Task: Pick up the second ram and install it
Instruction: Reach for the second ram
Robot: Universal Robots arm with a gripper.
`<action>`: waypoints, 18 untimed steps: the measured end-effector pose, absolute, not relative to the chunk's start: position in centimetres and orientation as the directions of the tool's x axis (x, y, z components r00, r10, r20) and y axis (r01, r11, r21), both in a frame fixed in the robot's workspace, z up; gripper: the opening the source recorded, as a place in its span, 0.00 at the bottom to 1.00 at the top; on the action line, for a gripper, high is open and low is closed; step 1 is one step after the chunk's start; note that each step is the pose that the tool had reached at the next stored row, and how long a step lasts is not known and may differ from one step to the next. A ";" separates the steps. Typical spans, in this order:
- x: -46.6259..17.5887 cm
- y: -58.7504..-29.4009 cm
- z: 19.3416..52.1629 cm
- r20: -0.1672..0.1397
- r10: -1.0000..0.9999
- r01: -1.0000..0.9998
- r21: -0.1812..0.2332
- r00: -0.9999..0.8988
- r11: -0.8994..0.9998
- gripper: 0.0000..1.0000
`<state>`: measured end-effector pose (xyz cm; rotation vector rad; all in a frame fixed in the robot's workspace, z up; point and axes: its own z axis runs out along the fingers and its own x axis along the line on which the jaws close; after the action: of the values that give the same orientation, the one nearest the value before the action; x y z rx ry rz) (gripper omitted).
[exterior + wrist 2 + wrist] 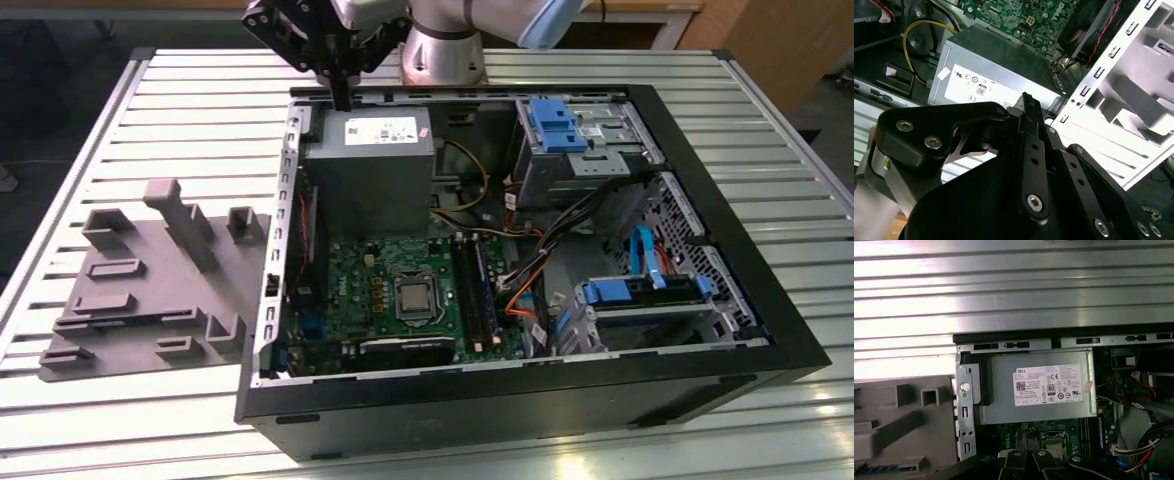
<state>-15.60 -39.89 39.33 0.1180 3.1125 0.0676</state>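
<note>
My gripper (343, 98) hangs above the back edge of the open computer case (694, 340), over the grey power supply (367, 170). Its fingers meet at the tip and are shut, with nothing between them in the second wrist view (1027, 98). The long black memory slots (470, 290) lie on the green motherboard (387, 290), well toward the front of the case from the gripper. A narrow bluish strip (886, 469) sits in a holder of the light grey tray (909, 440). I cannot tell whether that strip is the second ram.
The grey tray (147, 290) with raised blocks and a tall post lies on the slatted metal table (160, 100) at the exterior view's left of the case. Blue drive brackets (561, 125) and cable bundles (561, 250) fill the case's right side.
</note>
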 end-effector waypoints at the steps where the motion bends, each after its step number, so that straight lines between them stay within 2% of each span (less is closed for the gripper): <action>1: -15.7 -39.9 39.3 -0.024 0.076 0.075 0.044 -0.997 0.996 0.11; 18: -17.9 -39.9 39.3 -0.024 0.076 0.075 0.044 -0.997 0.996 0.11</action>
<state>-17.93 -39.89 39.33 0.1179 3.1125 0.0676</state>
